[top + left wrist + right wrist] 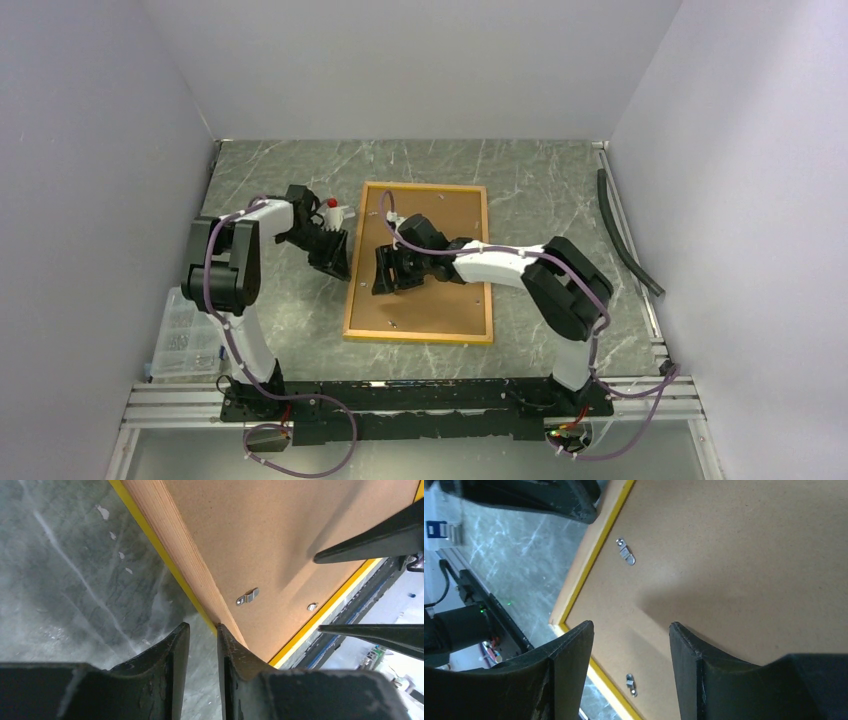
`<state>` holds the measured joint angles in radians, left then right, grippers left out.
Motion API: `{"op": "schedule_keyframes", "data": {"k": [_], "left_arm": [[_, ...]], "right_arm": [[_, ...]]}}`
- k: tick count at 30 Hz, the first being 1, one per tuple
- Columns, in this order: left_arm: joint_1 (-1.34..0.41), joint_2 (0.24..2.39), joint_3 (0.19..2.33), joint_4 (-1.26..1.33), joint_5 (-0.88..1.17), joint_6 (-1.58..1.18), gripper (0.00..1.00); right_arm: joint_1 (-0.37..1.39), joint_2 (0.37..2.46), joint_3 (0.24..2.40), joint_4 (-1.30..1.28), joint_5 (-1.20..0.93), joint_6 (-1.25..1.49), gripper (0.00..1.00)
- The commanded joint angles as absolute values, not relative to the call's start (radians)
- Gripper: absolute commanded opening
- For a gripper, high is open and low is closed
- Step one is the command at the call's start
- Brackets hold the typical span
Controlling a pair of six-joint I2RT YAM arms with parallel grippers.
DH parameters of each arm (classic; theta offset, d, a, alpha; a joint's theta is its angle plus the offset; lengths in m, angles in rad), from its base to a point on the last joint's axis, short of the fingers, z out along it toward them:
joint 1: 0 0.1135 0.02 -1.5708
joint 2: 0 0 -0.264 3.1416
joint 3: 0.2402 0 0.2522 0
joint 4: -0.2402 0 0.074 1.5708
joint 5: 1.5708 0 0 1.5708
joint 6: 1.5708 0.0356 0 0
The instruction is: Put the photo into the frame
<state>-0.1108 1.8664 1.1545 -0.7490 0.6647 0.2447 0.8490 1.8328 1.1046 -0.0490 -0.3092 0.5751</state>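
left tool (202, 630) first: its fingers stand narrow, with a slit of counter (540, 180) showing between them and nothing caught in that slit. the inner finger sits against the outer edge of the frame's (425, 186) left rail, about halfway along it. right tool (630, 626) hangs over the middle of the frame with its fingers moderately apart, and it holds nothing.

below the right tool lies the brown backing board (440, 205), seated inside the rails. a small metal turn clip (626, 554) sits near the rail, and a second one sits closer to the corner. the frame lies face down and flat on the counter, with its pale wood back up and a yellow lip showing along its sides. the photo shows in none of the views, so we cannot say whether it lies under the board or elsewhere.

we judge the frame light and stiff, though its rails are thin and its pane is breakable. it will likely skate on the smooth counter if pushed sideways. the best hold looks like the outer edge of a long rail, pinched shallowly and kept off the pane. the other tool could press down on the board to steady it. the clips are tiny and flat, so a fingertip nudge suits them better than a pinch. the board itself should lift from one edge.
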Motion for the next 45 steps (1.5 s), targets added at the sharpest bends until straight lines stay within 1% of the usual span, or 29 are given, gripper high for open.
{"op": "schedule_keyframes", "data": {"k": [1,11,15,28,34,45], "left_arm": [[-0.112,1.887,1.183,-0.751,0.74,0.239,0.31],[-0.111,1.903,1.172,-0.738,0.763,0.248,0.25],[-0.111,1.916,1.168,-0.73,0.756,0.249,0.21],[-0.11,1.93,1.173,-0.734,0.743,0.264,0.12],[-0.11,1.923,1.177,-0.735,0.742,0.262,0.1],[-0.111,1.922,1.182,-0.732,0.733,0.262,0.1]], "right_arm": [[0.862,1.876,1.174,0.06,-0.349,0.56,0.6],[0.861,1.957,1.231,0.094,-0.369,0.552,0.59],[0.862,1.992,1.253,0.112,-0.378,0.555,0.59],[0.861,2.037,1.27,0.153,-0.401,0.571,0.54],[0.861,2.034,1.241,0.176,-0.43,0.596,0.5],[0.862,2.022,1.225,0.185,-0.457,0.619,0.47]]}}
